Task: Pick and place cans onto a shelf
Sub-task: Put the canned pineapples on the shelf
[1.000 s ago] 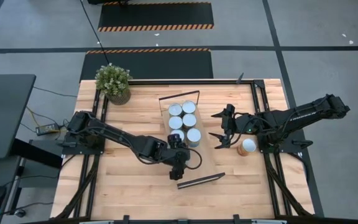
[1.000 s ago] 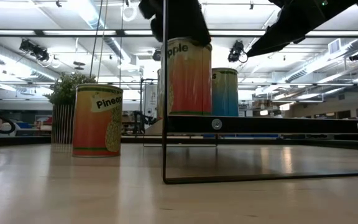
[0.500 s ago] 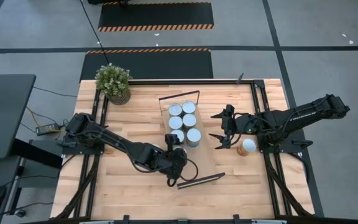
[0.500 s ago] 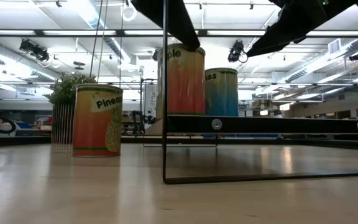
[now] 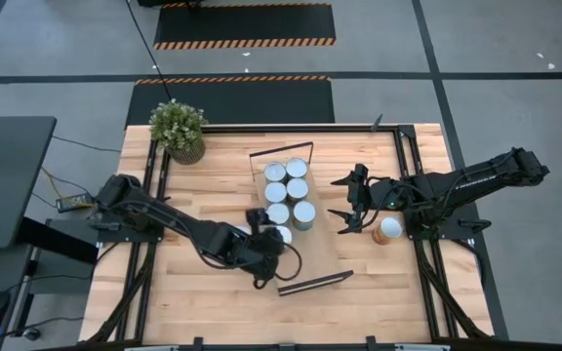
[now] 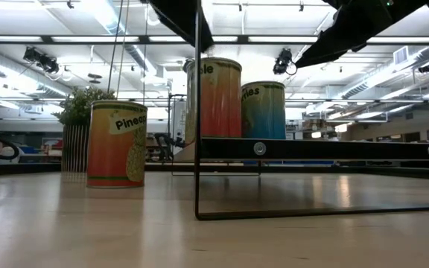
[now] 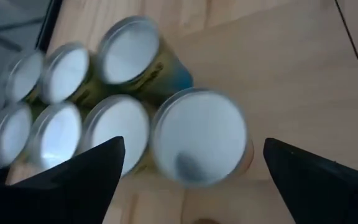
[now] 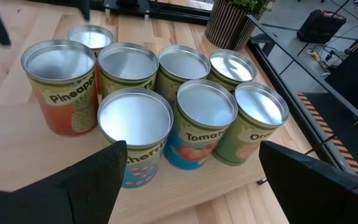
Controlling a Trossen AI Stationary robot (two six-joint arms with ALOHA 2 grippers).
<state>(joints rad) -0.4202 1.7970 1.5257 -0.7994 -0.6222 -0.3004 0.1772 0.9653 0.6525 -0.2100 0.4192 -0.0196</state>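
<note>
Left gripper (image 5: 261, 255) hangs well above the table (image 5: 203, 302), fingers (image 7: 73, 177) spread wide and holding nothing; it sits just beside the near end of the shelf (image 5: 318, 249), on the side toward the table's front edge. Directly ahead of it stands the nearest can (image 7: 199, 135), close to the fingertips but not between them, at the end of the cluster. The cans (image 5: 288, 193) stand upright in two touching rows on the shelf board, seven round silvery tops showing in the right wrist view, plus one more behind them. From table height a pineapple can (image 6: 116, 144) stands on the tabletop apart from the shelf, while an orange-sided can (image 6: 214, 98) and a blue-sided can (image 6: 263, 110) rest on the raised board.

Right gripper (image 5: 347, 202) waits above the far side of the shelf from the left gripper, fingers (image 8: 92, 177) parted and empty, the cans near but untouched. Just beside it, on the table, stands a lone can (image 5: 390, 229).

The plant (image 5: 178, 129) stands at the far corner.
</note>
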